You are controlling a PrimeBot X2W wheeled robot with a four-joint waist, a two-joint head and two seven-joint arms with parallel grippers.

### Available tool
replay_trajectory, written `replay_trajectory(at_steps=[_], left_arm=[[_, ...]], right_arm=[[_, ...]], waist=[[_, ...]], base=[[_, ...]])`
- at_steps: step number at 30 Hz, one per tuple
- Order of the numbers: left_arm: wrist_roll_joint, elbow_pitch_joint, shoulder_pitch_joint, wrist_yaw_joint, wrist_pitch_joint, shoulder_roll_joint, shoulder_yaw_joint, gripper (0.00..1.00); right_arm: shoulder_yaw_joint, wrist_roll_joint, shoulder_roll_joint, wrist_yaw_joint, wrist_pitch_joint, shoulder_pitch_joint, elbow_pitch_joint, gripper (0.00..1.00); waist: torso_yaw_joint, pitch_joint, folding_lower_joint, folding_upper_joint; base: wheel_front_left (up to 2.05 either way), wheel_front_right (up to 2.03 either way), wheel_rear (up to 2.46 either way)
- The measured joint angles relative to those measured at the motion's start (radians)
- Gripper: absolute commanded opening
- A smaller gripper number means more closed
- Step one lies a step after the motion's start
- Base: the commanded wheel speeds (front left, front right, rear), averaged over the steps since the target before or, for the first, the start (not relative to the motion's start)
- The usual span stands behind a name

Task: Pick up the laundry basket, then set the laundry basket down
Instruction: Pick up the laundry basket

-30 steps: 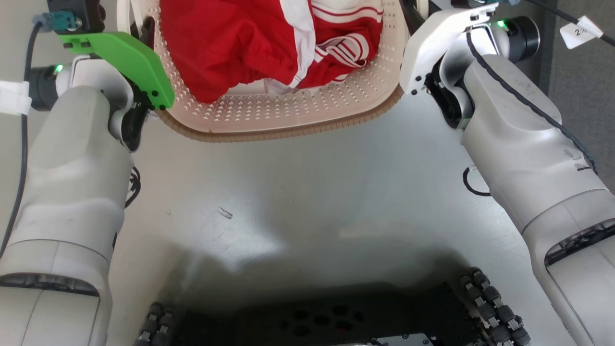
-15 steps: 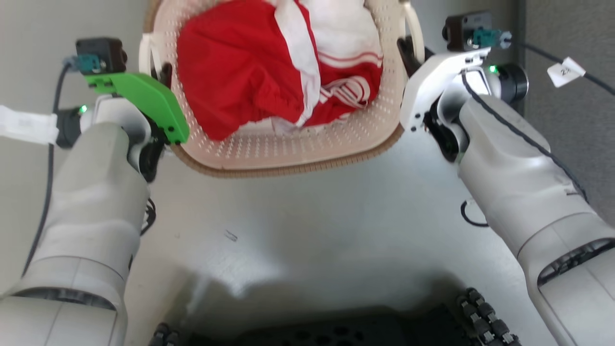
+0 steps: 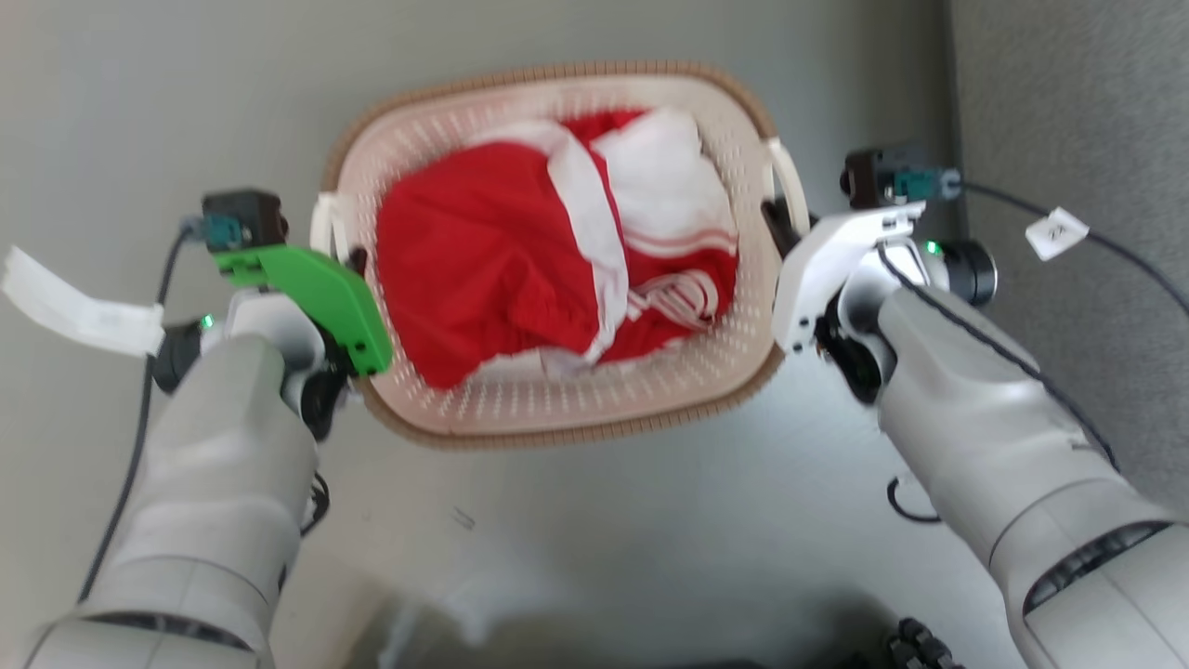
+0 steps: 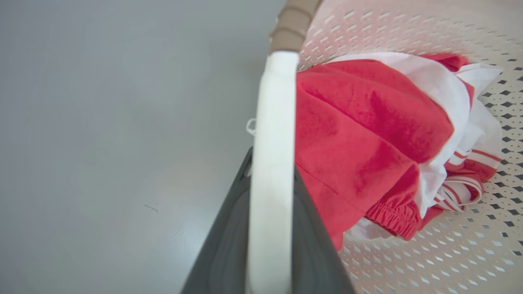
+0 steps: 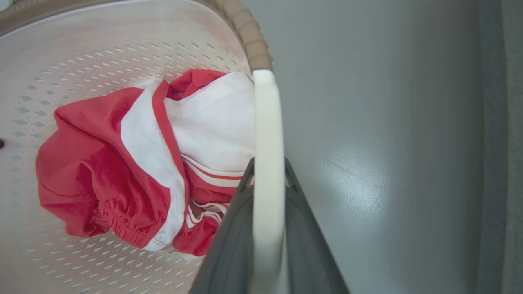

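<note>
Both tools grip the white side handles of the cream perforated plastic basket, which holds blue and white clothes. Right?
No: the clothes are red and white, not blue, as the head view shows. The left tool and right tool do grip the white side handles of the cream perforated plastic basket.

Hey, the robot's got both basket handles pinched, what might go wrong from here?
1. The left gripper and right gripper each clamp just a thin white handle of the laundry basket; one slip would likely drop that side.
2. If the two sides move unevenly, the basket could tilt and the loose red and white clothes may slide out.
</note>
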Motion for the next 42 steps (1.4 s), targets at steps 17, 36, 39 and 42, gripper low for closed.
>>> replay_trajectory(at_steps=[17,36,39,42], left_arm=[[-0.041,0.025,0.139,-0.003,0.081,-0.02,-0.001,0.0],[-0.076,0.039,0.279,-0.003,0.16,-0.031,-0.008,0.0],[-0.077,0.04,0.313,-0.003,0.173,-0.032,-0.009,0.0],[-0.084,0.041,0.346,-0.003,0.184,-0.033,-0.01,0.0]], right_arm=[[0.012,0.058,0.017,0.021,0.076,0.126,0.067,0.0],[0.035,0.111,0.022,0.036,0.169,0.272,0.085,0.0],[0.041,0.114,0.024,0.043,0.18,0.306,0.089,0.0],[0.045,0.122,0.026,0.044,0.191,0.338,0.092,0.0]], waist=[[0.01,-0.207,0.0,0.0],[0.011,-0.45,-0.0001,0.0],[0.012,-0.488,-0.0001,0.0],[0.012,-0.527,-0.0001,0.0]], base=[[0.0,0.0,0.0],[0.0,0.0,0.0],[0.0,0.0,0.0],[0.0,0.0,0.0]])
